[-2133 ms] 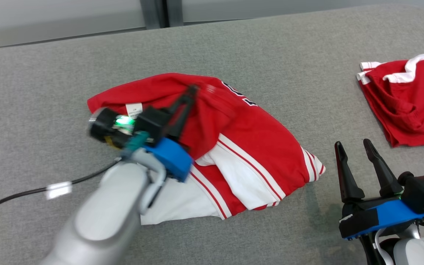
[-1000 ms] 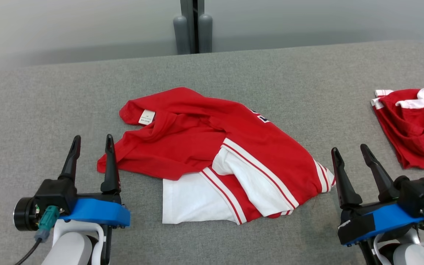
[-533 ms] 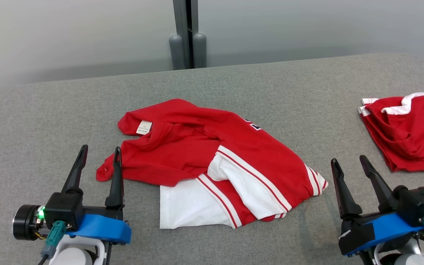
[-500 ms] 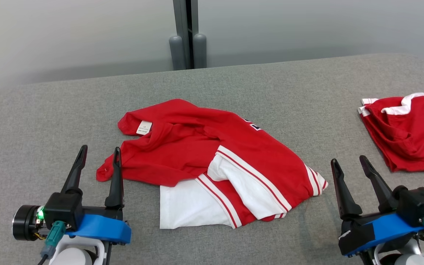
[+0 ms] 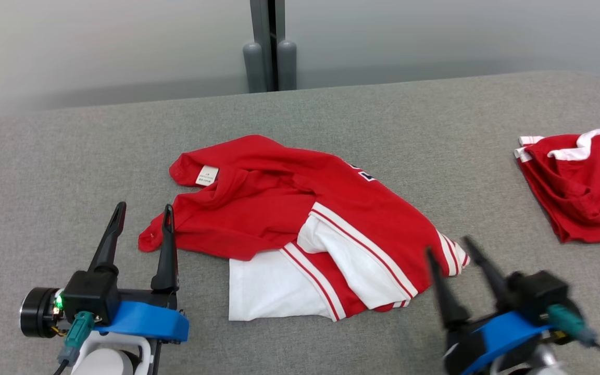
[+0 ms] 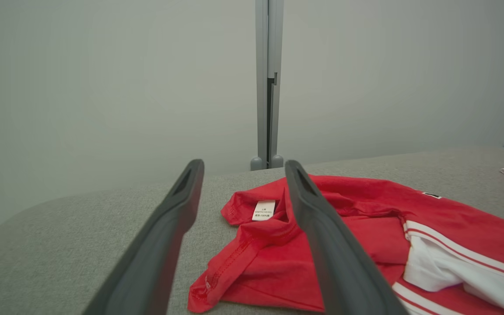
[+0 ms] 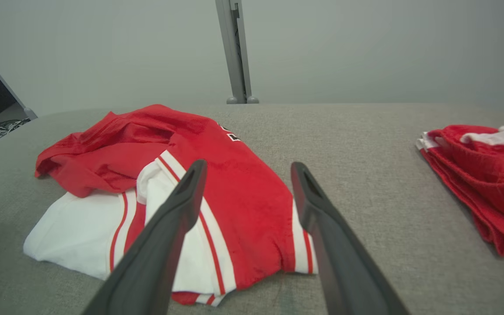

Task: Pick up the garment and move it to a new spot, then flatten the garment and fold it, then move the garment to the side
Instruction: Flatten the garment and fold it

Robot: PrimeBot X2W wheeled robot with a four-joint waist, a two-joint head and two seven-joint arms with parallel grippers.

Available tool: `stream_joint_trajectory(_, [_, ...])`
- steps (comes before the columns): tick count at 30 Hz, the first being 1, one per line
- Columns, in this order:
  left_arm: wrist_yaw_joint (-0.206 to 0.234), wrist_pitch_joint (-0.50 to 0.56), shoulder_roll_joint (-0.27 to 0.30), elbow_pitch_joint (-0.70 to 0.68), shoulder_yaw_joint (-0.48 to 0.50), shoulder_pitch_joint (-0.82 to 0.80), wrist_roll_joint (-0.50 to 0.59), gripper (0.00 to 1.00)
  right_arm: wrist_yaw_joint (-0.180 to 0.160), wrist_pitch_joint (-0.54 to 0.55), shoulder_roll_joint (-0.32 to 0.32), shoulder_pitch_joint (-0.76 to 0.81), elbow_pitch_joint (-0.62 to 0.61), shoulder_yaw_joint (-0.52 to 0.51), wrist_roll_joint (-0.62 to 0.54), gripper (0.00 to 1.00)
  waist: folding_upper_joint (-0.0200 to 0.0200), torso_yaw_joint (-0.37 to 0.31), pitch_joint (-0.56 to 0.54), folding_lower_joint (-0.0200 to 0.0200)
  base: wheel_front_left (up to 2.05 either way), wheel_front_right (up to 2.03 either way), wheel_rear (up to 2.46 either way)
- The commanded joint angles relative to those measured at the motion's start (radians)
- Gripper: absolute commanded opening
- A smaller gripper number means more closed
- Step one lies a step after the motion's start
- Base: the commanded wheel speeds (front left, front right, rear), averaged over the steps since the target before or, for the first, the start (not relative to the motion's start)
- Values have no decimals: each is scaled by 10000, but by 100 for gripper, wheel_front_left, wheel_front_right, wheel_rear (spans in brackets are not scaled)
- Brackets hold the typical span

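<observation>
Left fingers and right fingers stand spread and empty, one pair on each side of the red-and-white garment. It lies crumpled mid-bench, so flattening, folding and moving aside look undone. Another red garment lies at the right.

The garment is made of soft, matt red cloth with white cloth panels, and its hem is finely stitched. The table is covered in rough, felt-like grey fabric. The fingers of the left gripper are finished in smooth, matt dark plastic, and its mount in smooth blue plastic. The post is made of smooth grey metal.
</observation>
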Motion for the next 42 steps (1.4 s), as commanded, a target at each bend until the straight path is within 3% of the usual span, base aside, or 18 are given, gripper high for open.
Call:
stream_joint_trajectory(1, [20,-63,14,-39,-11,-195,73,100,1,130,-71,19,176,442,9,100,1,88,112,0,0,0,0])
stream_joint_trajectory(7, [-16,-145,-157,-18,-80,-518,132,100,1,174,-151,-381,1381,2463,345,100,1,358,550,0,0,0,0])
stream_joint_trajectory(18, [-157,-347,-464,321,-110,-950,166,100,1,-314,-262,-1770,4365,3572,182,100,1,699,1130,0,0,0,0])
stream_joint_trajectory(19, [-162,-366,-488,348,-92,-971,162,100,-1,-276,-298,-1818,4626,3595,165,88,1,709,1141,0,0,0,0])
stream_joint_trajectory(20, [-169,-359,-502,373,-75,-994,165,100,-2,-183,-350,-1857,4871,3598,132,12,1,718,1152,0,0,0,0])
stream_joint_trajectory(21, [-170,-370,-512,393,-57,-1009,169,100,-9,-218,-350,-1881,5015,3546,208,0,1,721,1164,0,0,0,0])
stream_joint_trajectory(25, [-160,-398,-533,423,7,-974,173,100,-9,-372,-483,-1942,5149,3437,370,0,1,649,1180,0,0,0,0])
stream_joint_trajectory(33, [-165,-429,-564,422,102,-874,218,100,-47,-606,-1433,-1747,4328,2753,655,0,1,411,1166,0,0,0,0])
stream_joint_trajectory(42, [-119,-436,-580,382,209,-847,265,100,-9,-483,-2773,-1707,3595,867,894,0,1,157,1209,0,0,0,0])
